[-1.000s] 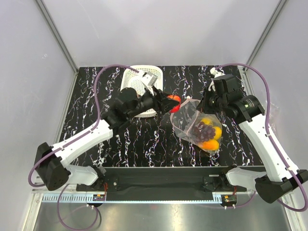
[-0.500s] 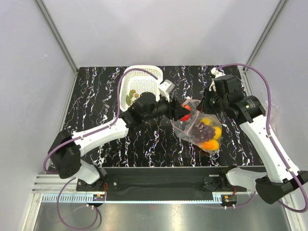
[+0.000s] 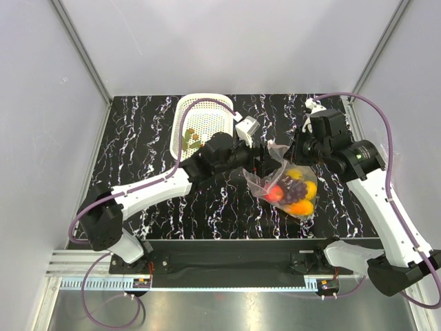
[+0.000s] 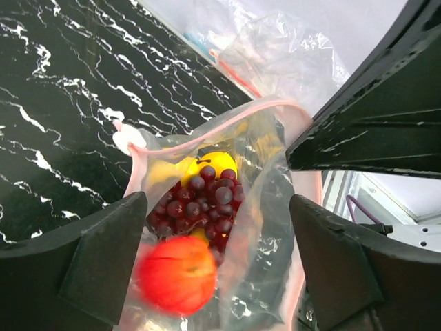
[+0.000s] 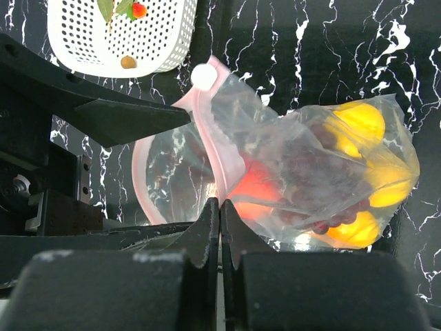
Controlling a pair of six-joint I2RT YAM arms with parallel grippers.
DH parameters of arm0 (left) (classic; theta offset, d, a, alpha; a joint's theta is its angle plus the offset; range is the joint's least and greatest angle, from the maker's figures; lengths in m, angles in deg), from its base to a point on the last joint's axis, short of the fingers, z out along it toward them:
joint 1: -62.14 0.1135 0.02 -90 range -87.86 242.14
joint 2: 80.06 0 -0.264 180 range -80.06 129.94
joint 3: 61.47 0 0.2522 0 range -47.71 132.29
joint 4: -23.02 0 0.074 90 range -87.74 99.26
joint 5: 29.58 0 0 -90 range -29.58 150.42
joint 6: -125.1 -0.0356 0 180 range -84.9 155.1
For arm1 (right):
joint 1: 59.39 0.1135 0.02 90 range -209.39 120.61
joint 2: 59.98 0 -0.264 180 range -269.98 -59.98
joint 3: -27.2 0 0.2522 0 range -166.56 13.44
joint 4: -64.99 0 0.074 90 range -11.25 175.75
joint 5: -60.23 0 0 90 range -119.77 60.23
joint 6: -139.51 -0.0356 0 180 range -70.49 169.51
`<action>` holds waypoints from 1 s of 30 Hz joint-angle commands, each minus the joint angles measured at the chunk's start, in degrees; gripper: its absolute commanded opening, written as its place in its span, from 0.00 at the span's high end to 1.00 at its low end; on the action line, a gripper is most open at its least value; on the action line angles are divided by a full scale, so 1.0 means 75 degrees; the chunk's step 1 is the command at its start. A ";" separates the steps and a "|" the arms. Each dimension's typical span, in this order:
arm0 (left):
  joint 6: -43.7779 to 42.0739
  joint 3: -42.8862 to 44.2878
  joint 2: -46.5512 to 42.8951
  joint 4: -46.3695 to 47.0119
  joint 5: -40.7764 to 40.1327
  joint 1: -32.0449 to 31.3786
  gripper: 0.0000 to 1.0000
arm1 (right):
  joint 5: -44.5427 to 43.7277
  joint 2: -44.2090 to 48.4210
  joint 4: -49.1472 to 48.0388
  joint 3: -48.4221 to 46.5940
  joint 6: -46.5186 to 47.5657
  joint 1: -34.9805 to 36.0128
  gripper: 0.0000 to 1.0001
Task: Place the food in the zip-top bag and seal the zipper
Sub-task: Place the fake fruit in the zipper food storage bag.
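Right of centre on the marbled surface (image 3: 138,158) lies the zip-top bag (image 3: 286,185), its mouth under your left pincer (image 4: 217,207), which hangs spread. A blurred red apple (image 4: 176,274) sits just inside, beside the grape bunch (image 4: 203,196). Your right pincer (image 5: 219,207) is pressed together on the bag's rim. The film looks limp and slippery – grip the stiffer pink zipper (image 5: 141,172) instead. There's room on the near side – the white basket (image 3: 207,101) crowds the back.
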 commanded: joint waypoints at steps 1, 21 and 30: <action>-0.0034 0.0540 -0.0404 -0.0062 -0.0269 -0.0057 0.08 | -0.0235 0.0253 -0.0094 -0.0245 -0.0058 0.0037 1.00; -0.1742 0.0692 -0.2023 -0.4196 -0.3258 0.1441 0.01 | -0.0493 0.0441 -0.0012 -0.0269 -0.0058 0.0049 1.00; -0.5151 0.3069 0.0881 -0.7209 -0.3246 0.2849 0.01 | -0.0294 0.0324 -0.0071 -0.0292 0.0001 0.0037 1.00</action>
